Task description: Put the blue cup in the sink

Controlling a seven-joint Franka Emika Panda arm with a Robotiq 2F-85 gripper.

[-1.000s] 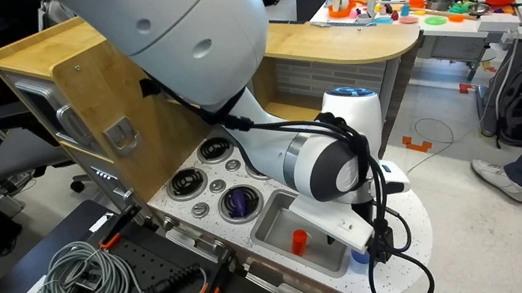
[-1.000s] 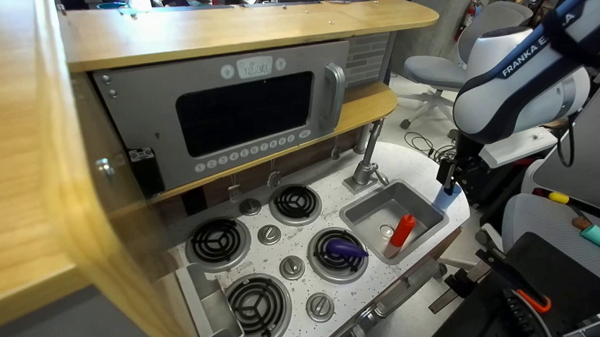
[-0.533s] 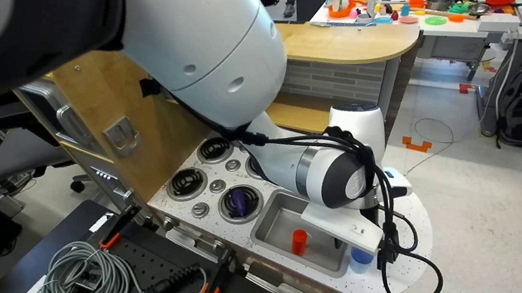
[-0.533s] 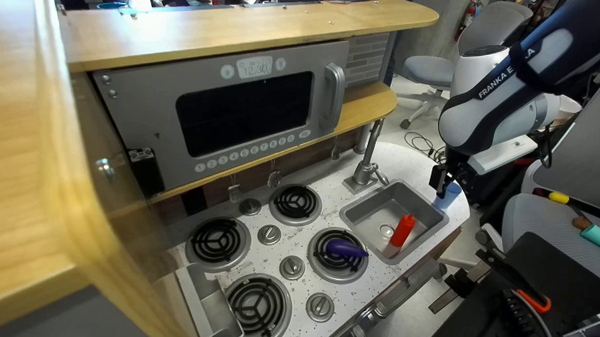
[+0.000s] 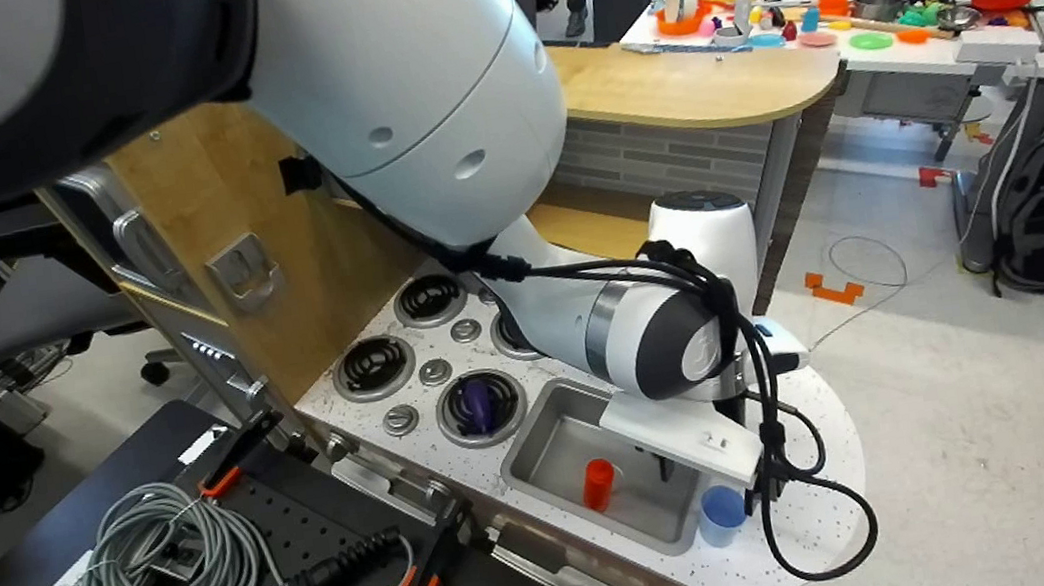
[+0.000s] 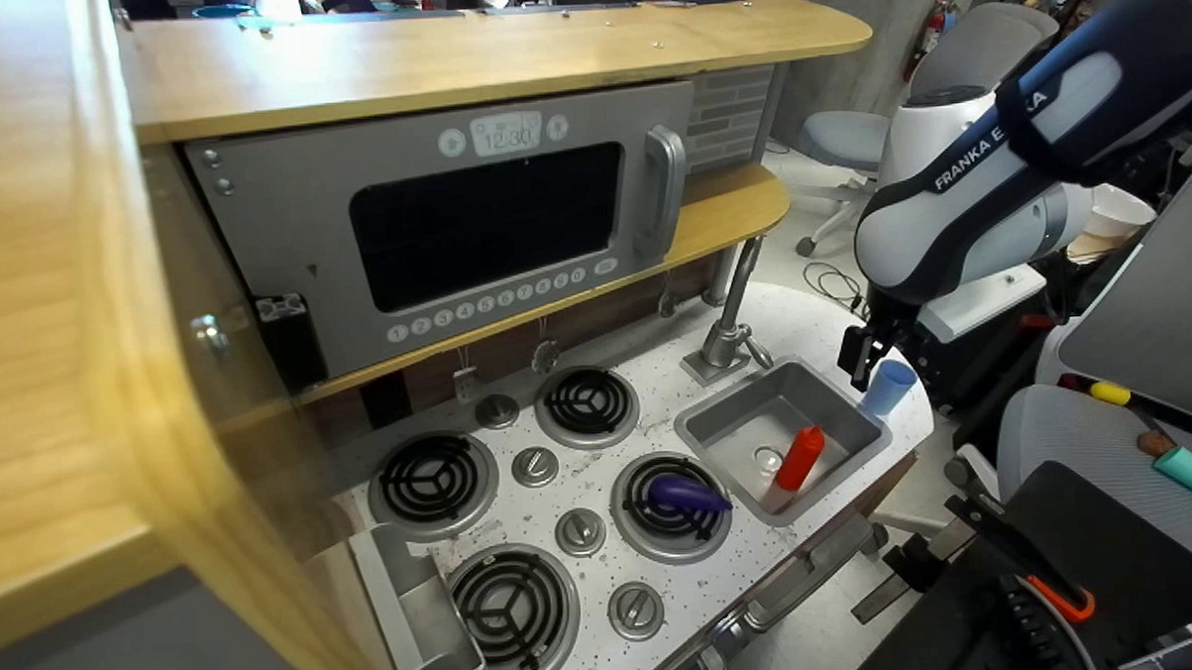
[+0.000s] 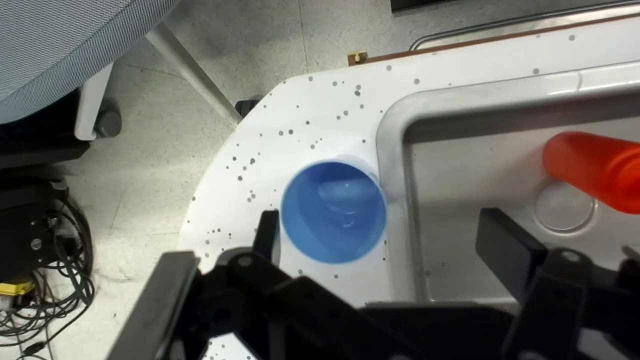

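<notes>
The light-blue cup (image 7: 334, 215) stands upright on the white speckled counter, right beside the end rim of the sink. It also shows in both exterior views (image 5: 721, 514) (image 6: 889, 388). The grey sink (image 7: 465, 255) lies just beside it and shows in both exterior views (image 5: 558, 450) (image 6: 743, 434). My gripper (image 7: 384, 227) is open with nothing between its fingers. In the wrist view one finger appears just left of the cup's rim and the other over the basin; the cup appears ahead of the fingertips. In an exterior view the gripper (image 6: 879, 357) is above and beside the cup.
A red bottle (image 7: 590, 165) lies or leans in the sink. A metal faucet (image 6: 725, 335) rises behind the sink. A purple eggplant-like object (image 6: 688, 492) rests on a black burner. The counter's rounded edge (image 7: 210, 170) is near the cup. A grey chair (image 7: 65, 50) stands beyond.
My gripper has shifted toward the faucet side, leftward in an exterior view, uncovering more of the cup. The cup, sink and bottle have not moved. The gripper still holds nothing.
</notes>
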